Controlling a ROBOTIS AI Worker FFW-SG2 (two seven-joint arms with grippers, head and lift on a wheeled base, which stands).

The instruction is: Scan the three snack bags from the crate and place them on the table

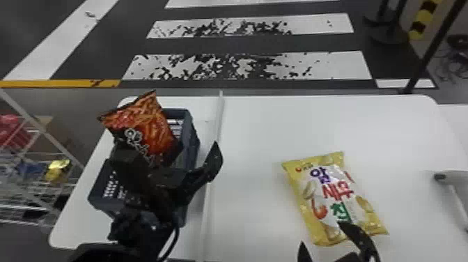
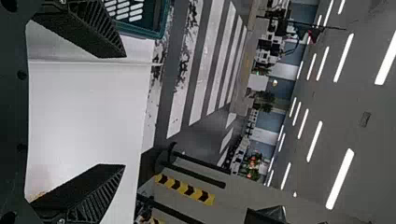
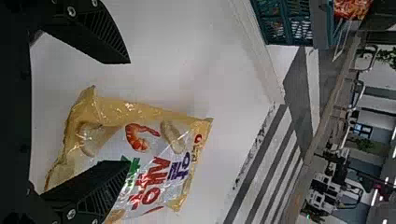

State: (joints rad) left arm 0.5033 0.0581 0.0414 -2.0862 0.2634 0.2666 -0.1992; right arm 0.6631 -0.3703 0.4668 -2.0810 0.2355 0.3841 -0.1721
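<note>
Left pincer (image 1: pixel 167 151) gapes near the crate (image 1: pixel 192 134). Right pincer (image 1: pixel 321 232) gapes near the yellow bag (image 1: pixel 330 195) on the table (image 1: pixel 261 129).

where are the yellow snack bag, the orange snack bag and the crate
yellow snack bag (image 1: pixel 332 197): head view, middle of its printed front
orange snack bag (image 1: pixel 144 127): head view, middle of its front
crate (image 1: pixel 192 139): head view, its side wall on the robot's right
</note>
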